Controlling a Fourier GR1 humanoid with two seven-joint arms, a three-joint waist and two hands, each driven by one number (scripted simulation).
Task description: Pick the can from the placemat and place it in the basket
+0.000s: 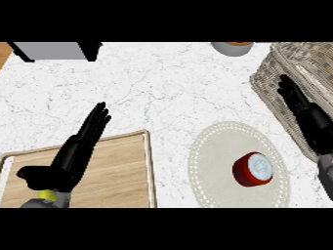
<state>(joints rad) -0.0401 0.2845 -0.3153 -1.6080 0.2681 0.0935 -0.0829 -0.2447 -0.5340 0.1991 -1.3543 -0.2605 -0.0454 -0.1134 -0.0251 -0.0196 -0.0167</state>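
Observation:
A red can [254,169] with a pale lid stands upright on the round off-white placemat [214,156], right of the mat's middle. The woven wicker basket [320,63] sits at the upper right, tilted in the view. My right hand [314,119] is open with straight fingers pointing up-left, lying over the basket's near wall, above and to the right of the can and apart from it. My left hand [75,151] is open too, fingers straight, over the wooden board at the lower left, far from the can.
A wooden cutting board [118,176] fills the lower left. A grey appliance [53,50] stands at the top left, and an orange-rimmed bowl [232,47] peeks in at the top edge. White marble counter [169,88] spreads between them.

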